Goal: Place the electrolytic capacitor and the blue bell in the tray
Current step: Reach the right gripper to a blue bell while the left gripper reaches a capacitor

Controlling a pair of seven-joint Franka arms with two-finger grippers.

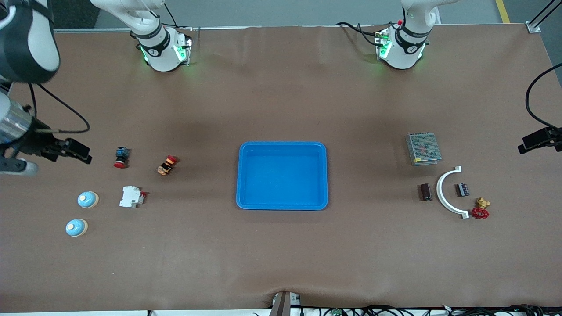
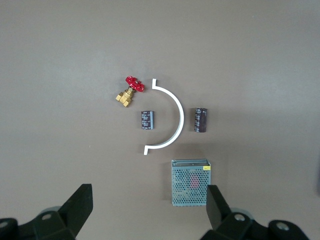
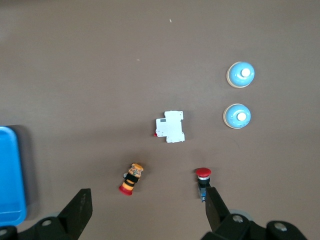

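Note:
The blue tray (image 1: 282, 175) lies empty at the middle of the table. Two dark electrolytic capacitors (image 1: 426, 192) (image 1: 462, 189) lie on their sides toward the left arm's end, one on each side of a white arc. My left gripper (image 2: 150, 189) hangs open high over them (image 2: 146, 120) (image 2: 201, 120), holding nothing. Two blue bells (image 1: 88, 199) (image 1: 77, 227) stand toward the right arm's end. My right gripper (image 3: 148, 192) is open and empty high above that end, with the bells (image 3: 241, 75) (image 3: 237, 116) and a corner of the tray (image 3: 10, 175) in its view.
A white arc (image 1: 448, 193), a brass valve with a red handwheel (image 1: 480, 210) and a grey mesh box (image 1: 423, 148) lie by the capacitors. A red push button (image 1: 121, 157), an orange-yellow button (image 1: 167, 165) and a white breaker (image 1: 131, 196) lie near the bells.

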